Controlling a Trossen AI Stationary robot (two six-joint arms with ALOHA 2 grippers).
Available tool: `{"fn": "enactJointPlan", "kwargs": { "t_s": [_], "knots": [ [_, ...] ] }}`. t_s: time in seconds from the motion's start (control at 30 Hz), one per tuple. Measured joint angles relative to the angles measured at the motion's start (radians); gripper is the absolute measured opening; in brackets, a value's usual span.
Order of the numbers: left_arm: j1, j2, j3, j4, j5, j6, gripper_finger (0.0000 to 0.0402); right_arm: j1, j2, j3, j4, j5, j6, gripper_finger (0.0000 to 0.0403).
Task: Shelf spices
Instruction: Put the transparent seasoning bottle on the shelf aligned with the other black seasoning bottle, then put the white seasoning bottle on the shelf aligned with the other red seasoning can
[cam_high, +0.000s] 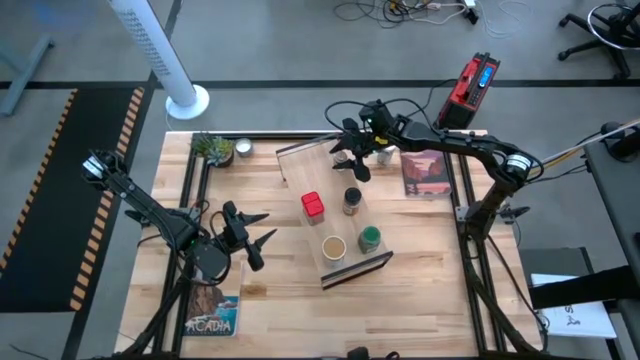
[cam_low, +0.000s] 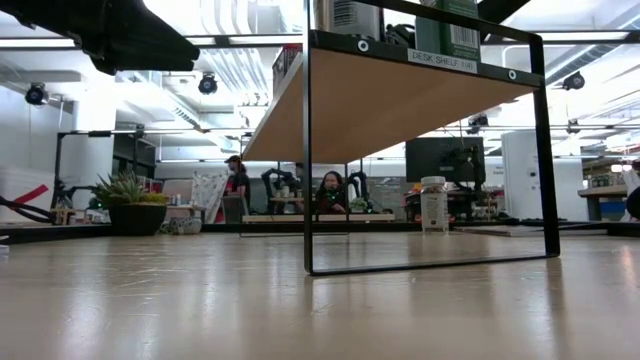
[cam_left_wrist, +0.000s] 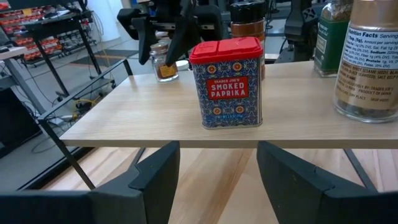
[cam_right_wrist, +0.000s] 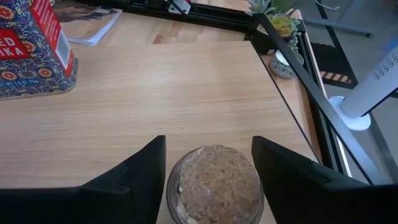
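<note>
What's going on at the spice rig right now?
The robot is putting spices on the desk shelf. Four already stand on the board: the smoked paprika tin, a black-lidded jar, a green-lidded jar and a wide tan-lidded jar. The right gripper is over the shelf's far part, its open fingers straddling a small jar standing on the board. The left gripper waits open beside the shelf, facing the paprika tin.
</note>
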Motion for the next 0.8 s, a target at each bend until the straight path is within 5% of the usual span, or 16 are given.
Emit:
{"fn": "enactJointPlan", "kwargs": {
  "t_s": [0.53, 0.8],
  "knots": [
    [0.002, 0.0, -0.001, 0.008, -0.003, 0.056, 0.0204, 0.0, -0.002, 0.052, 0.043, -0.03, 0.012, 0.0243],
    [0.002, 0.0, -0.001, 0.006, 0.009, 0.056, 0.0204, -0.002, -0.011, 0.192, -0.245, 0.001, -0.028, 0.0241]
  ]
}}
